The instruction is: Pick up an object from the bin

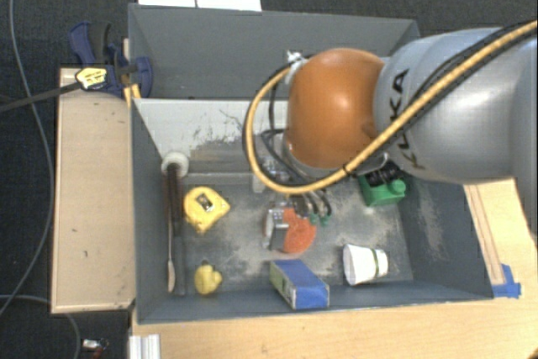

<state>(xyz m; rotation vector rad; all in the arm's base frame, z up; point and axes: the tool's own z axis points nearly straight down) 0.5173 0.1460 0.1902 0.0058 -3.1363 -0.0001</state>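
My gripper (277,228) hangs below the orange wrist cover, low over the middle of the bin floor. Its tip sits at the back right side of an orange-red rounded thing (299,238); whether that thing is gripped I cannot tell. A blue box (298,284) lies just in front of it by the near wall. A white cup (364,263) lies on its side to the right. A green block (383,188) sits behind and to the right, partly under the arm.
A yellow tape measure (204,208) lies left of centre, with a small yellow lump (207,278) near the front wall. A long dark-handled tool (174,223) runs along the left wall. The arm covers the back right of the bin.
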